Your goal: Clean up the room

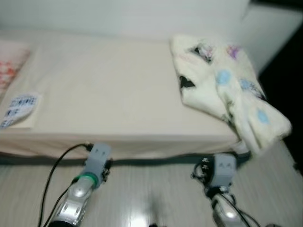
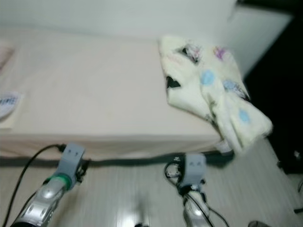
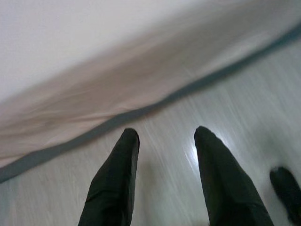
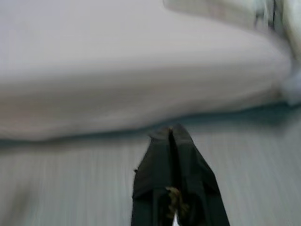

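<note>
A cream blanket (image 1: 222, 85) with coloured prints lies crumpled on the bed's (image 1: 109, 90) right end, one corner drooping over the edge. A small white packet with blue print (image 1: 19, 109) lies at the bed's left. Both arms are held low over the floor before the bed. In the left wrist view my left gripper (image 3: 164, 141) is open, its two black fingers (image 3: 115, 181) apart over the floorboards. My right gripper (image 4: 170, 136) is shut with nothing in it, pointing at the bed's side.
A pale wooden floor (image 1: 156, 194) runs along the bed's front edge. A pink-patterned pillow (image 1: 8, 68) lies at the far left of the bed. White walls stand behind, and black furniture stands to the right of the bed.
</note>
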Motion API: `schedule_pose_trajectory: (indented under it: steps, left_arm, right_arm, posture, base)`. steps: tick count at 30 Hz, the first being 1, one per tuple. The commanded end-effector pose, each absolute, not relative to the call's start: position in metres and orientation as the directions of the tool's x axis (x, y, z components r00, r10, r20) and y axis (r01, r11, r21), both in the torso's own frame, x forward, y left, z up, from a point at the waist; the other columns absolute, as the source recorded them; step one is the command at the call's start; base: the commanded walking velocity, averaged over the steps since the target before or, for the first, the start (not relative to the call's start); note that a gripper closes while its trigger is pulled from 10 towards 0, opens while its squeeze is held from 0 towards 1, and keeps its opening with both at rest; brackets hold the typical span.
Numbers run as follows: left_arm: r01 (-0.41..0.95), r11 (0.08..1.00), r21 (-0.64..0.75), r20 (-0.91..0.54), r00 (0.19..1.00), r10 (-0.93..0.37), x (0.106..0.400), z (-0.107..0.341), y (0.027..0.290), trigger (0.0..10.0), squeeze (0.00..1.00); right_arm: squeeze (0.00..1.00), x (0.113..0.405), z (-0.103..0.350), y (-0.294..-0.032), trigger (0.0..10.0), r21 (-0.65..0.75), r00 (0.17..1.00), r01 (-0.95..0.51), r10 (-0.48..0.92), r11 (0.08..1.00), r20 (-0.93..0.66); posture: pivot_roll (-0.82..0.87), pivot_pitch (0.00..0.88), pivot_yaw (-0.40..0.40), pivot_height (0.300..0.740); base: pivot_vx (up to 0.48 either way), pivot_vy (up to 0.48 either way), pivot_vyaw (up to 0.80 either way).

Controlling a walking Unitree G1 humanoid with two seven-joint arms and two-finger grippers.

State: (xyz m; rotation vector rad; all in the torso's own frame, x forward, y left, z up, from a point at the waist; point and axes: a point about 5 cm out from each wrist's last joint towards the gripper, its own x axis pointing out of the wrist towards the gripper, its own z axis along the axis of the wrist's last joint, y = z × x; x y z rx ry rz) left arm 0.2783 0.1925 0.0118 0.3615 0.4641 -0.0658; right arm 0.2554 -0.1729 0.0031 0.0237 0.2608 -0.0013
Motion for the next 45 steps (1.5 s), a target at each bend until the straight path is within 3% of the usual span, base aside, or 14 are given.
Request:
schedule_pose_trajectory:
  steps: [1, 11, 19, 25, 27, 30, 31, 45]
  left_arm:
    - [0.164, 0.93, 0.329, -0.491, 0.871, 0.02, 0.269, -0.002, 0.189, 10.0, 0.0]
    - [0.081, 0.952, 0.295, -0.42, 0.906, 0.053, 0.266, 0.0, 0.191, 10.0, 0.0]
    - [0.085, 0.952, 0.295, -0.335, 0.942, 0.02, 0.275, 0.011, 0.182, 10.0, 0.0]
    - [0.137, 0.936, 0.324, -0.324, 0.946, -0.026, 0.281, 0.014, 0.178, 10.0, 0.0]
    - [0.161, 0.927, 0.34, -0.332, 0.942, -0.042, 0.284, 0.015, 0.181, 10.0, 0.0]
    - [0.176, 0.92, 0.35, -0.335, 0.941, -0.053, 0.285, 0.016, 0.182, 10.0, 0.0]
    - [0.204, 0.905, 0.375, -0.339, 0.938, -0.071, 0.288, 0.02, 0.188, 10.0, 0.0]
    - [0.186, 0.911, 0.369, -0.337, 0.94, -0.055, 0.298, 0.026, 0.195, 10.0, 0.0]
  right_arm:
    - [0.0, 0.242, -0.014, -0.181, 10.0, 0.005, 0.94, 0.016, -0.014, 1.0, -0.341]
    - [0.0, 0.255, -0.011, -0.165, 10.0, -0.013, 0.933, -0.132, 0.12, 0.991, -0.338]
    - [0.0, 0.27, 0.0, -0.165, 10.0, -0.034, 0.943, -0.171, 0.154, 0.985, -0.294]
    - [0.0, 0.273, 0.002, -0.164, 10.0, -0.025, 0.953, -0.141, 0.128, 0.99, -0.274]
    - [0.0, 0.273, 0.0, -0.16, 10.0, -0.006, 0.956, -0.118, 0.112, 0.993, -0.272]
    - [0.0, 0.272, -0.001, -0.159, 10.0, 0.004, 0.956, -0.108, 0.105, 0.994, -0.273]
    - [0.0, 0.272, -0.002, -0.153, 10.0, 0.032, 0.958, -0.083, 0.088, 0.996, -0.272]
    - [0.0, 0.276, 0.0, -0.149, 10.0, 0.034, 0.961, -0.092, 0.098, 0.995, -0.259]
  posture:
    - [-0.01, 0.1, -0.006, 0.74]
    - [0.08, 0.087, -0.096, 0.74]
    - [0.09, 0.082, -0.11, 0.74]
    - [0.07, 0.073, -0.049, 0.74]
    - [0.09, 0.067, 0.013, 0.74]
    - [0.09, 0.067, 0.013, 0.74]
    - [0.1, 0.051, 0.058, 0.74]
    - [0.1, 0.049, 0.053, 0.74]
  base:
    - [0.0, 0.0, -0.8]
    - [0.0, 0.0, -0.8]
    - [0.0, 0.0, -0.8]
    - [0.0, 0.0, -0.8]
    - [0.0, 0.0, -0.8]
    - [0.0, 0.0, -0.8]
    - [0.0, 0.0, -0.8]
    - [0.0, 0.0, -0.8]
